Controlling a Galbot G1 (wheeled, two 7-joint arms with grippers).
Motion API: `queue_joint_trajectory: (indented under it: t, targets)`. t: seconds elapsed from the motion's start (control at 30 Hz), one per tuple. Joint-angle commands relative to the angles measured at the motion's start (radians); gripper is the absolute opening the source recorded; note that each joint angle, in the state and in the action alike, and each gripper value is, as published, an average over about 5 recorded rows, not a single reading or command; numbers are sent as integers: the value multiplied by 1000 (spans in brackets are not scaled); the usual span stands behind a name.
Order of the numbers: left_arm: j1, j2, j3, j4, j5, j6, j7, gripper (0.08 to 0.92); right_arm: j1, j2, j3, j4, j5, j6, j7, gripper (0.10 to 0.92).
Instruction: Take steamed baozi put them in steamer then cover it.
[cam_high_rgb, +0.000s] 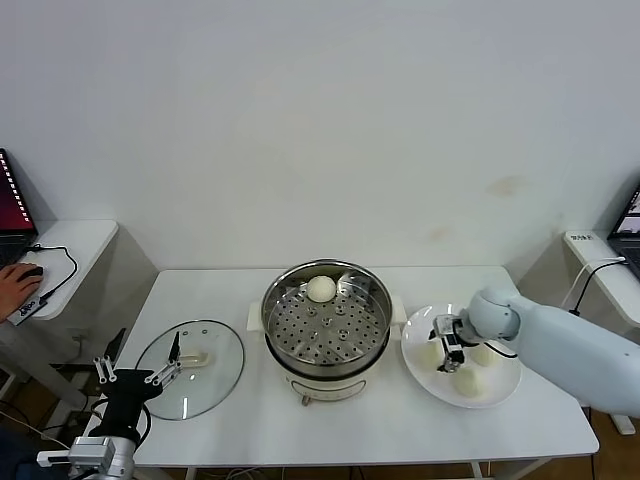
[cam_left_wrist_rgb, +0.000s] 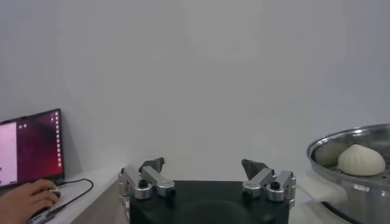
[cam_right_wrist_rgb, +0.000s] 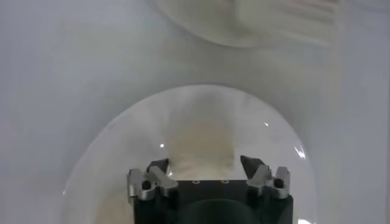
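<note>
The steamer (cam_high_rgb: 326, 325) stands open at mid-table with one baozi (cam_high_rgb: 321, 289) on its perforated tray, also seen in the left wrist view as the baozi (cam_left_wrist_rgb: 361, 159). To its right, three more baozi lie on a white plate (cam_high_rgb: 505, 392). My right gripper (cam_high_rgb: 447, 346) is low over the plate, open, straddling the leftmost baozi (cam_right_wrist_rgb: 201, 145). Its fingertips (cam_right_wrist_rgb: 159, 165) stand close beside that bun's flanks. The glass cover (cam_high_rgb: 190, 368) lies flat at the left. My left gripper (cam_high_rgb: 140, 376) waits open and empty at the cover's near-left edge.
A side desk at the far left holds a laptop (cam_left_wrist_rgb: 30, 146), a mouse and a person's hand (cam_high_rgb: 18, 285). Another desk with a laptop stands at the far right (cam_high_rgb: 610, 250). The steamer's side handle (cam_high_rgb: 398, 312) sits just left of the plate.
</note>
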Motion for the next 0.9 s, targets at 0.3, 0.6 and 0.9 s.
queue_joint_trajectory:
  t: [0.3, 0.6, 0.9]
  targets:
    - [2, 1, 0, -5, -2, 0, 1, 823, 55, -19, 15, -7, 9, -4, -59, 578]
    - [1, 9, 5, -15, -9, 1, 3, 823, 384, -143, -124, 104, 157, -30, -136, 592]
    - [0, 20, 10, -27, -18, 3, 4, 823, 863, -73, -436, 188, 388, -83, -131, 594]
